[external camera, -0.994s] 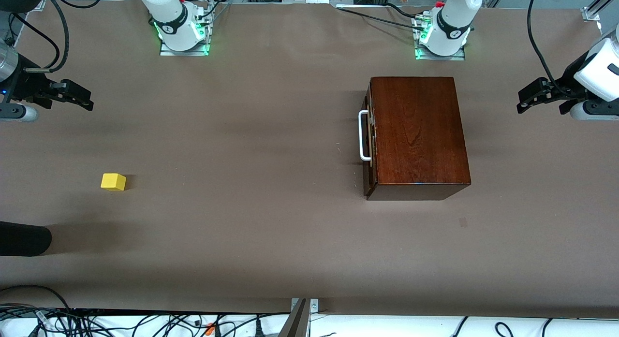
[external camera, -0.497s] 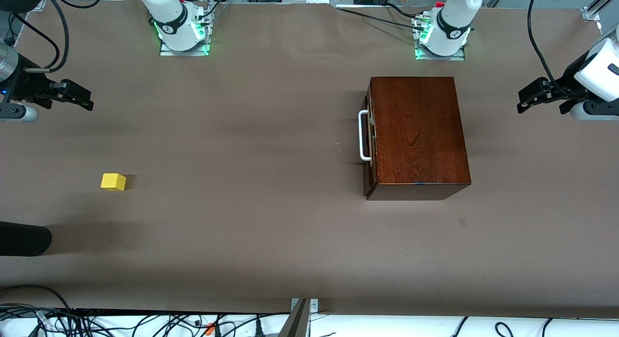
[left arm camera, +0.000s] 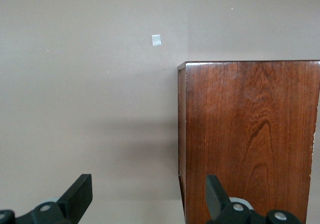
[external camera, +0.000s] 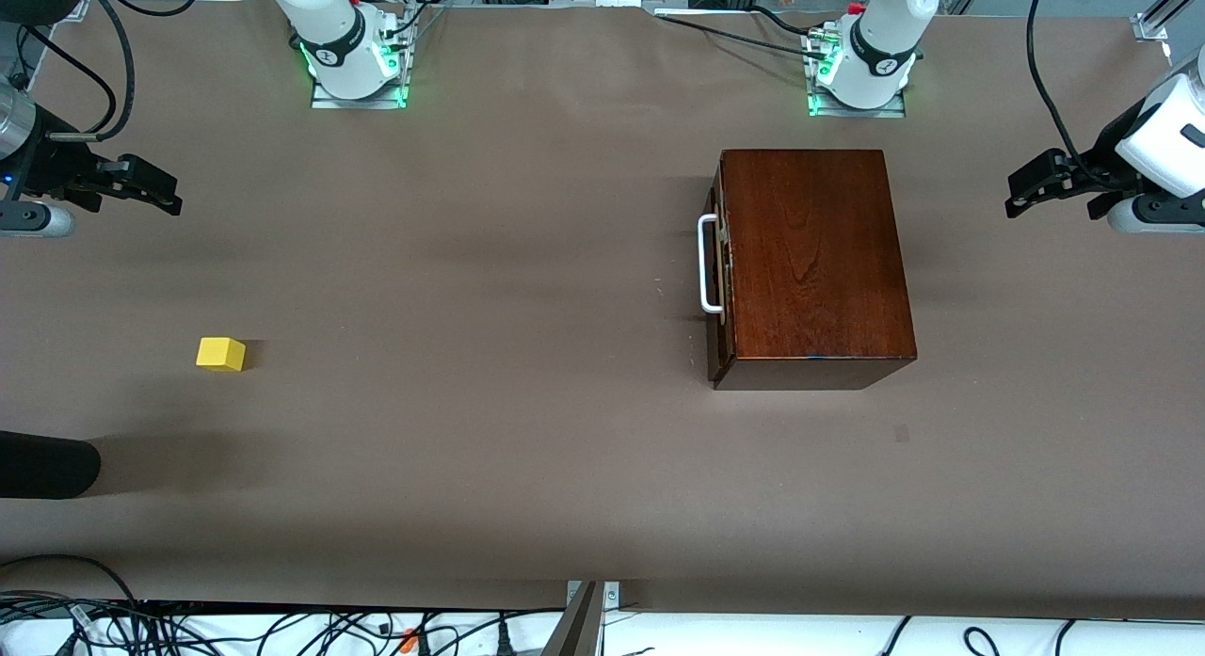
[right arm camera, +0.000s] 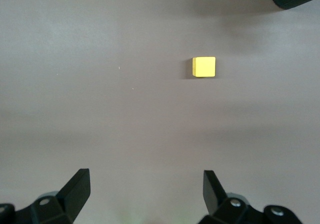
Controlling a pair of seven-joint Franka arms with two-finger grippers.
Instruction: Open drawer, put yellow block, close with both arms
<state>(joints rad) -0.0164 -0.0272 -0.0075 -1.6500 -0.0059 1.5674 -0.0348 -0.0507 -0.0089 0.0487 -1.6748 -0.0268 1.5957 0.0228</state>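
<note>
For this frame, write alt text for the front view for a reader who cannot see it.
A closed dark wooden box with a white drawer handle sits toward the left arm's end of a brown table; a yellow block lies toward the right arm's end. The left gripper and right gripper hover open at the table's ends.

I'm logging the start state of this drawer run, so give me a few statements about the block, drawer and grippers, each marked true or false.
1. The drawer is shut in the wooden box. True.
2. The yellow block lies on top of the box. False: it sits on the table toward the right arm's end.
3. The left gripper is open, holding nothing. True.
4. The right gripper grips the block. False: it is open above the table, apart from the block.
5. The drawer's white handle is held. False: nothing touches it.
</note>
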